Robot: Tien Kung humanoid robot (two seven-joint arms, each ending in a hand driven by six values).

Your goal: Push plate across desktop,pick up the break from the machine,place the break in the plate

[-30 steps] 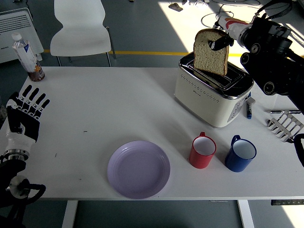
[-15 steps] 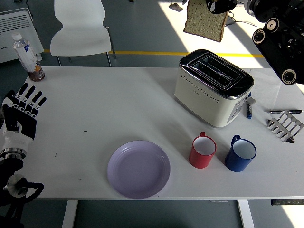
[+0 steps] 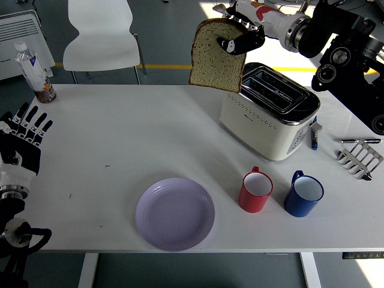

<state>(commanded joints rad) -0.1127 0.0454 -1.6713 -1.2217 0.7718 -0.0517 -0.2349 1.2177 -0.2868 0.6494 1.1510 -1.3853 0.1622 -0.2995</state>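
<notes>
A robotics test space, likely a lab or office room arranged with kitchen props. A plain white table (image 3: 120,120) fills the frame centre, set on a grey floor crossed by a yellow line (image 3: 180,66) along the upper part of the frame. At upper left stand a white plastic chair (image 3: 101,33) and a white ribbed heater (image 3: 18,36); loose cables (image 3: 282,12) lie on the sunlit floor at upper right. Household items serve as props: a cream toaster (image 3: 270,117) at right centre, a red mug (image 3: 257,191), a blue mug (image 3: 304,194), and a lilac plate (image 3: 174,213) at lower centre.
</notes>
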